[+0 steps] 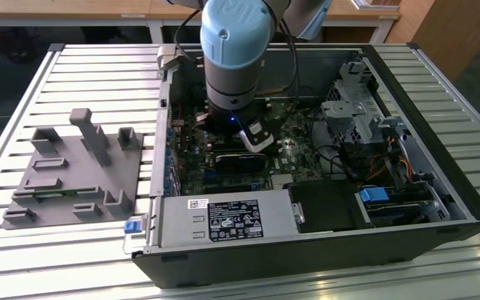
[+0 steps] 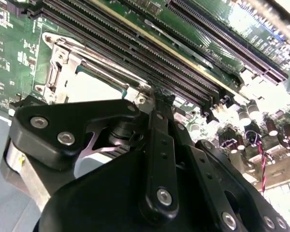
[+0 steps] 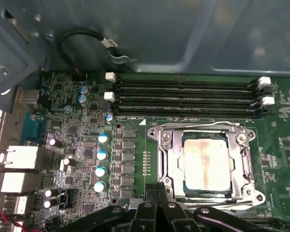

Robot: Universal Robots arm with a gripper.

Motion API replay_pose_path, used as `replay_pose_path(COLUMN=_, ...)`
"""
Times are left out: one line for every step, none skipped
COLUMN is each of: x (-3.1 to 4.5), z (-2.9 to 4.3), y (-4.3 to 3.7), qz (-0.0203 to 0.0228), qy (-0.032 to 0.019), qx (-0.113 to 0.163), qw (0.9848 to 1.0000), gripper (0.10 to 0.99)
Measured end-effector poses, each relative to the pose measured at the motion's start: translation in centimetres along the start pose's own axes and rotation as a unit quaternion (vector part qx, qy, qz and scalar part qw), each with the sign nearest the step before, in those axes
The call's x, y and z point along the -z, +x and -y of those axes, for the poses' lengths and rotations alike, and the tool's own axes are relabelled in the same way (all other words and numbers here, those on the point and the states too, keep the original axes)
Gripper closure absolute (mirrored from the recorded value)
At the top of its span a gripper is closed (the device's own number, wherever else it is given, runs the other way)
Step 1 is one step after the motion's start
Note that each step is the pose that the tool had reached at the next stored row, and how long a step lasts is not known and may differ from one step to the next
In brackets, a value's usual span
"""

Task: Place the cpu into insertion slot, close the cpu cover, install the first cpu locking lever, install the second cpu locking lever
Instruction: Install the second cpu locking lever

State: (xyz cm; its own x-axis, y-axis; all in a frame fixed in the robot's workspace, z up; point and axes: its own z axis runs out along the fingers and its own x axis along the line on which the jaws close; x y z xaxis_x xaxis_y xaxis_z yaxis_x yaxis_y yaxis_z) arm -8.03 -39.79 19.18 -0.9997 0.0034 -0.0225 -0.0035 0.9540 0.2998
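Black gripper (image 3: pixel 156 192) linkages sit closest to the lens in both wrist views. Its fingertips are pressed together with nothing between them, hanging just above the green motherboard (image 3: pixel 135 125) at the edge of the processor socket. In the second wrist view, the gripper (image 2: pixel 162 96) tip stands between the socket and the long black memory slots (image 2: pixel 183 72).

In the first wrist view, the cpu (image 3: pixel 205 164) lies flat in the insertion slot (image 3: pixel 203 192), its pale metal face up and marked with a tan stain. The cpu cover (image 3: pixel 245 164) is folded down over it, so the silver frame rings the chip on all four sides. Thin metal rods run along the frame's edges. Whether they are latched, I cannot tell. The memory slots (image 3: pixel 183 99) lie parallel just beside the socket, on the side away from the gripper.

In the exterior view, the robot arm (image 1: pixel 235 56) reaches straight down into the open computer case (image 1: pixel 427 87), which lies on its side on a slatted table (image 1: pixel 57 269). From the arm's lower end:
- a labelled silver power supply (image 1: pixel 223 219) lies at 6 o'clock;
- a grey drive cage (image 1: pixel 349 115) stands at 2 o'clock;
- a grey fixture block (image 1: pixel 73 169) rests on the table at 9 o'clock, just beside the case.
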Motion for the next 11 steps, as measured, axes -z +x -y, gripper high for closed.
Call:
replay_pose_path(x=0.22, z=-0.07, y=0.0, qz=0.0, qy=0.0001, qx=0.0, qw=1.0, gripper=0.976)
replay_pose_path(x=0.39, z=-0.12, y=0.0, qz=-0.0001, qy=0.0002, qx=0.0, qw=1.0, gripper=0.976)
replay_pose_path(x=0.55, z=-0.17, y=-0.01, qz=-0.0001, qy=0.0002, qx=0.0, qw=1.0, gripper=0.976)
replay_pose_path(x=0.71, z=-0.22, y=-0.01, qz=-0.0001, qy=0.0001, qx=0.0, qw=1.0, gripper=0.976)
replay_pose_path(x=0.85, z=-0.27, y=-0.02, qz=-0.0001, qy=0.0, qx=0.0, qw=1.0, gripper=0.976)
replay_pose_path(x=0.98, z=-0.3, y=-0.02, qz=-0.0001, qy=-0.0001, qx=0.0, qw=1.0, gripper=0.976)
replay_pose_path(x=1.08, z=-0.34, y=-0.02, qz=-0.0001, qy=-0.0002, qx=0.0, qw=1.0, gripper=0.976)
replay_pose_path(x=1.2, z=-0.37, y=-0.03, qz=-0.0001, qy=-0.0003, qx=0.0, qw=1.0, gripper=0.976)
replay_pose_path(x=1.35, z=-0.42, y=-0.03, qz=-0.0001, qy=-0.0003, qx=0.0, qw=1.0, gripper=0.976)
replay_pose_path(x=1.52, z=-0.47, y=-0.05, qz=-0.0002, qy=-0.0003, qx=0.0, qw=1.0, gripper=0.976)
replay_pose_path(x=1.67, z=-0.52, y=-0.05, qz=-0.0002, qy=-0.0003, qx=0.0, qw=1.0, gripper=0.976)
